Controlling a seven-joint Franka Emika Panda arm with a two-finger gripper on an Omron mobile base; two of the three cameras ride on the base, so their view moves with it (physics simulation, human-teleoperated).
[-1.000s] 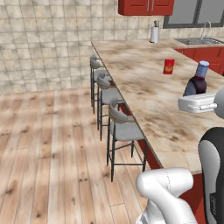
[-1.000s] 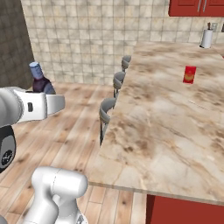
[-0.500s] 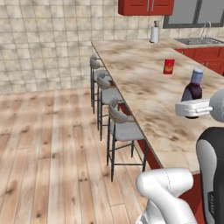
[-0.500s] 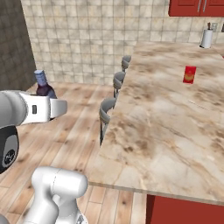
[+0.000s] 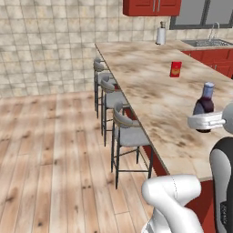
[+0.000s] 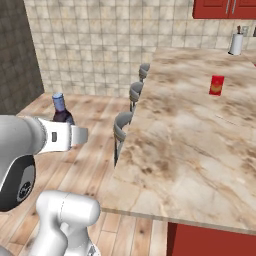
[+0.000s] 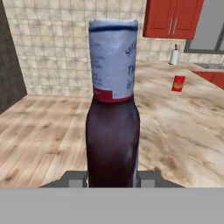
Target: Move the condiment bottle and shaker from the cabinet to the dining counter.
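Note:
My gripper is shut on the condiment bottle, a dark bottle with a pale blue-grey cap, held upright by its body. In the left base view it hangs over the near right part of the dining counter. From the right base view the bottle and gripper appear left of the counter. The hand view has the bottle close up between the gripper fingers. The red cabinet hangs on the far wall, doors shut. The shaker is out of view.
A small red box stands on the counter's middle and a white paper-towel roll at its far end. Three grey stools line the counter's left side. A sink lies at the back right. Wooden floor spreads to the left.
The gripper has come down with the bottle, lower over the counter's near end and a little rightward in the right base view. The grip is unchanged and the base has stayed put.

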